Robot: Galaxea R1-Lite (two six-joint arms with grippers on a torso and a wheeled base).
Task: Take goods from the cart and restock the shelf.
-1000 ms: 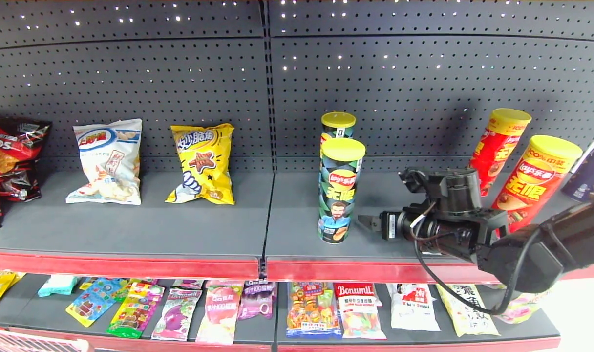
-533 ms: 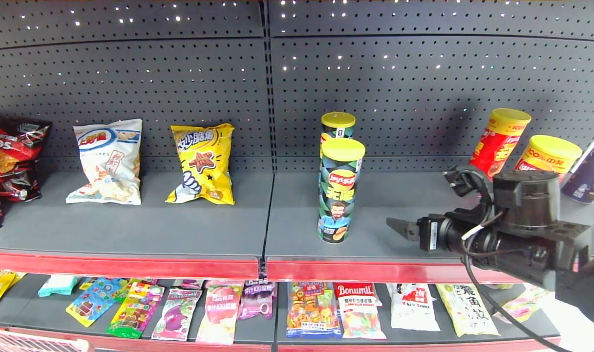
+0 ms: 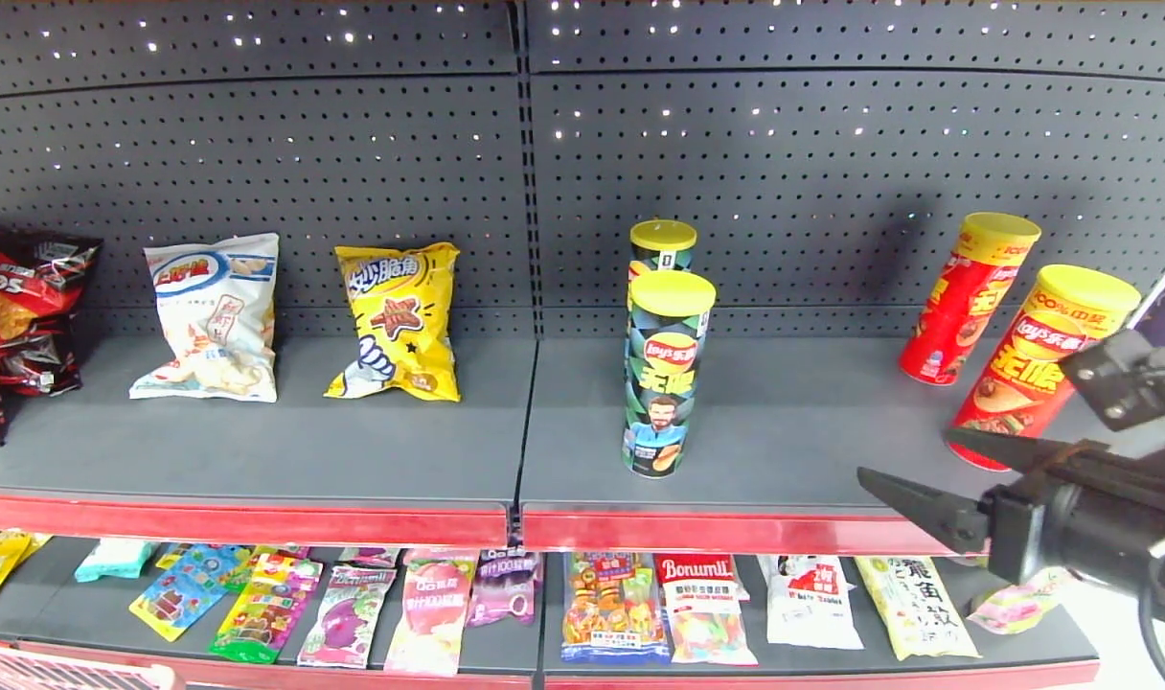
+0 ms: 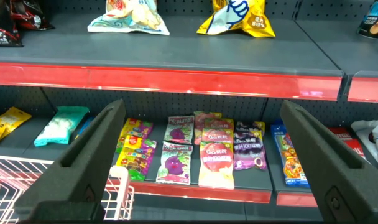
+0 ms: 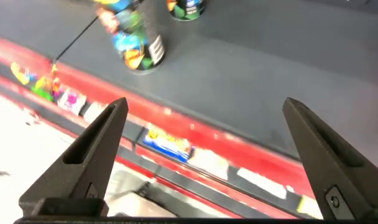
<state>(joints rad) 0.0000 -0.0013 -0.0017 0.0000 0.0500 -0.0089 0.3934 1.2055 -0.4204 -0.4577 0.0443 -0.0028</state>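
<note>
A dark grey pegboard back panel (image 3: 257, 163) rises behind the shelf (image 3: 257, 450), split by a vertical seam (image 3: 522, 192) near the middle. Small points of light (image 3: 640, 129) glint through its holes. Red strips (image 3: 238, 522) trim the front edges of the grey boards, and a lower board (image 3: 506, 656) runs beneath.

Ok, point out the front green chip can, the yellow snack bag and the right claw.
front green chip can (image 3: 667, 383), head view, middle of its body.
yellow snack bag (image 3: 396, 321), head view, centre of its front.
right claw (image 3: 904, 452), head view, midway between its open fingertips.
</note>
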